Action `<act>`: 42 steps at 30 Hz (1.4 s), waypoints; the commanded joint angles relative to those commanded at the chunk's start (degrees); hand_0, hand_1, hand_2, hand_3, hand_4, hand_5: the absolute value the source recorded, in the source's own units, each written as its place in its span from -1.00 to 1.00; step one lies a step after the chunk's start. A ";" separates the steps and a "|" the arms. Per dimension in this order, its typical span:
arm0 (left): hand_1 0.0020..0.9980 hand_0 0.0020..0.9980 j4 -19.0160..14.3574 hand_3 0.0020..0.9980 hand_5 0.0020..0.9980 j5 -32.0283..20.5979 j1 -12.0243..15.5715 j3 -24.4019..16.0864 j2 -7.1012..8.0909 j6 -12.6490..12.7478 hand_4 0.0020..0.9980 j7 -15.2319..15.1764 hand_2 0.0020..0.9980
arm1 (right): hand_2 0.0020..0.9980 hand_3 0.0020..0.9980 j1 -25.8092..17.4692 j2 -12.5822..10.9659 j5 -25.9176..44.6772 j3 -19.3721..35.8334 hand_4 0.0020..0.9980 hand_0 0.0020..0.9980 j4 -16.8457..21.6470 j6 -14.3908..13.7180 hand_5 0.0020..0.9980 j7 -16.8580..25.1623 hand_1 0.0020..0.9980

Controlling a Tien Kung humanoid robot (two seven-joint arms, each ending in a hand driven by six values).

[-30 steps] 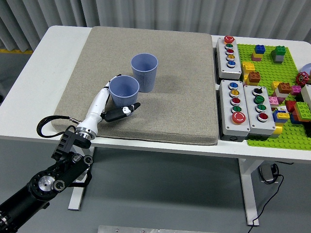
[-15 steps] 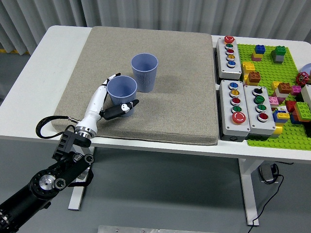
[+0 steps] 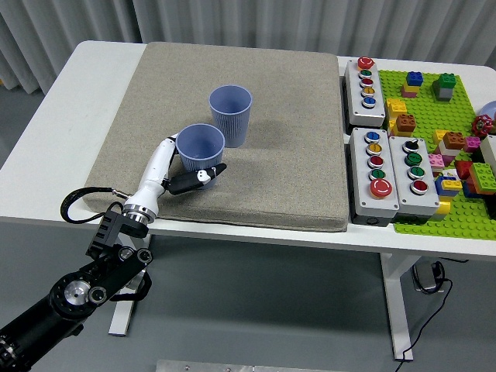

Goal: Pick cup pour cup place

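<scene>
Two blue cups on the mat: left hand (image 3: 180,172) fingers clamp the near cup (image 3: 200,149), far cup (image 3: 230,115) free.

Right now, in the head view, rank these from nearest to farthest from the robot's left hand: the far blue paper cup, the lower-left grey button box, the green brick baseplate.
1. Far blue paper cup: just beyond the left hand, on the mat.
2. Lower-left grey button box: right of the mat.
3. Green brick baseplate: far right of the table.

A white tabletop (image 3: 93,85) carries a grey mat (image 3: 271,155); to its right sit three button boxes (image 3: 387,155) and a green brick baseplate (image 3: 457,124) with coloured bricks.
</scene>
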 joint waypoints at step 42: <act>-0.10 -0.03 -2.14 -0.02 -0.39 18.22 -13.24 -0.37 12.51 -8.56 0.74 12.12 -0.03 | 0.21 0.20 -0.36 -0.53 0.94 -0.37 -0.96 0.40 0.04 -0.36 -0.26 -0.04 0.32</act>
